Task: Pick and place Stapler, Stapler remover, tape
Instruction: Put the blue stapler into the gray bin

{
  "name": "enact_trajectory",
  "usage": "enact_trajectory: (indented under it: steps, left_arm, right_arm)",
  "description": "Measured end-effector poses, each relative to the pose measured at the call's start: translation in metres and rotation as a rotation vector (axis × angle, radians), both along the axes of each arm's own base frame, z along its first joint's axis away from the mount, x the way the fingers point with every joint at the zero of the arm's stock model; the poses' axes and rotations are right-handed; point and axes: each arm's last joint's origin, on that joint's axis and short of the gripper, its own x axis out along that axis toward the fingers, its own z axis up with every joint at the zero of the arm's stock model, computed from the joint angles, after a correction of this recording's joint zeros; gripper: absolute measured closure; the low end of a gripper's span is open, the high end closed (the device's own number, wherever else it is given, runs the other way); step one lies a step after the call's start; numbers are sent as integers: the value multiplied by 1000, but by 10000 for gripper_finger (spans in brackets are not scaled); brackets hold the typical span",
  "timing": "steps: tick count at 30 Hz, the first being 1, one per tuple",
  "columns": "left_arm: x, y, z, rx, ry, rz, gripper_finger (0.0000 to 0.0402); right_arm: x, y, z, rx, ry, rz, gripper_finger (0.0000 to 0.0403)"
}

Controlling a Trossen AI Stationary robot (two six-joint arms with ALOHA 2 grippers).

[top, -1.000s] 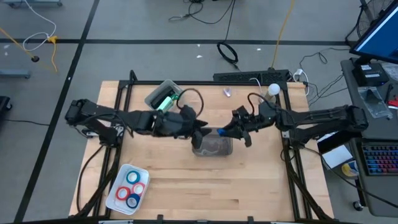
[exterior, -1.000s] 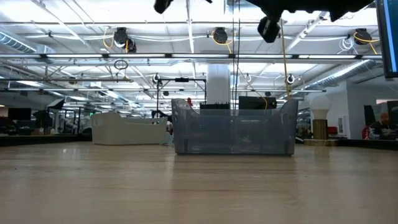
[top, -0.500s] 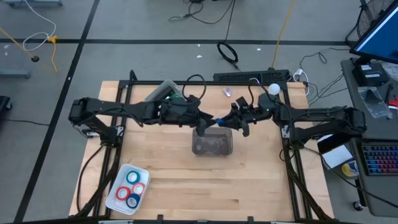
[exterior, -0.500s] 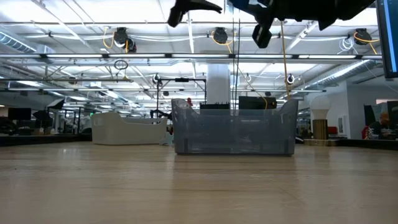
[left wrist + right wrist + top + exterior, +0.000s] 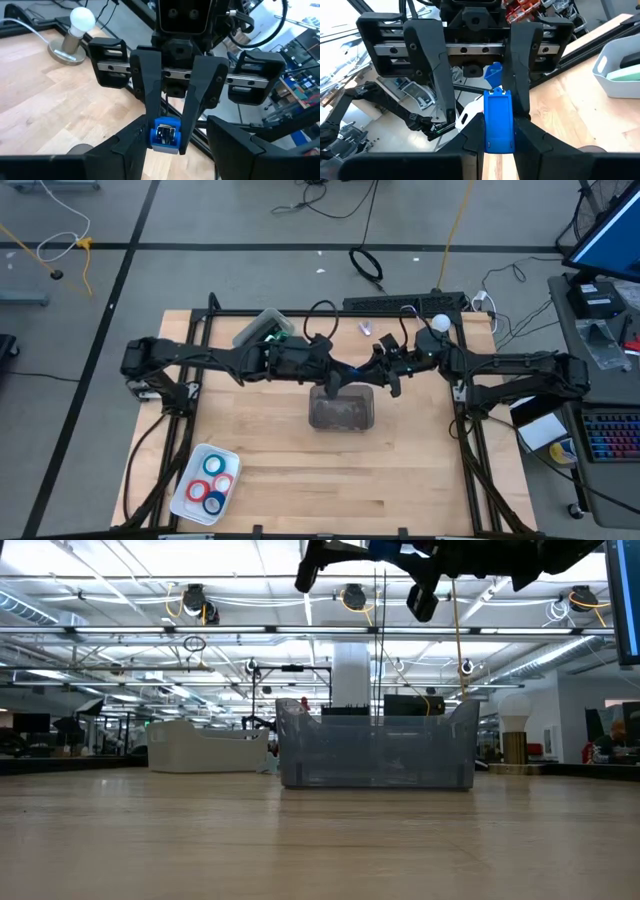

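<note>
The stapler remover is a small blue plastic piece with a silvery metal end. My right gripper is shut on it, high above the far rim of the clear bin. My left gripper faces it from the table's left, open. Its fingers stand on either side of the remover's free end without touching. The mint-green stapler lies in a pale tray at the far left. The tape rings lie in a white tray at the near left. My right gripper pinches the remover's blue body between its two fingers, coming level from the table's right. The remover lies along the fingers and sticks out past their tips toward the left gripper. It is lifted clear of bin and table.
The clear bin stands mid-table, right below both grippers. A lamp with a round white bulb stands at the far right edge. The black frame rails run along both sides. Bare wood lies between the bin and the near edge.
My left gripper has swung from over the bin's left side toward the far edge and the right, and now faces the right gripper with its open fingers around the remover's tip. My right gripper has carried the remover a little toward the far edge.
</note>
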Motion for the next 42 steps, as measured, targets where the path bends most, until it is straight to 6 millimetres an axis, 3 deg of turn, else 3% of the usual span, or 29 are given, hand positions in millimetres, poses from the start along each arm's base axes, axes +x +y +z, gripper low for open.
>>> enact_trajectory:
  steps: [4,12,19,31,37,42]
  left_arm:
    - [1,5,0,-17,-6,-25,221]
    - [1,9,2,10,-30,-45,338]
    - [1,10,1,35,-23,-33,338]
    - [-5,35,-9,48,100,14,338]
    - [-25,65,-21,52,324,122,338]
    - [-61,106,-41,2,658,320,338]
  right_arm:
    - [0,0,-1,1,4,0,342]
    - [0,1,2,7,-12,22,342]
    - [0,0,1,-13,-16,17,328]
    - [-2,-4,-15,-50,132,3,230]
    - [-4,-9,-18,-81,160,-10,207]
    - [-6,-17,-18,-110,159,-40,202]
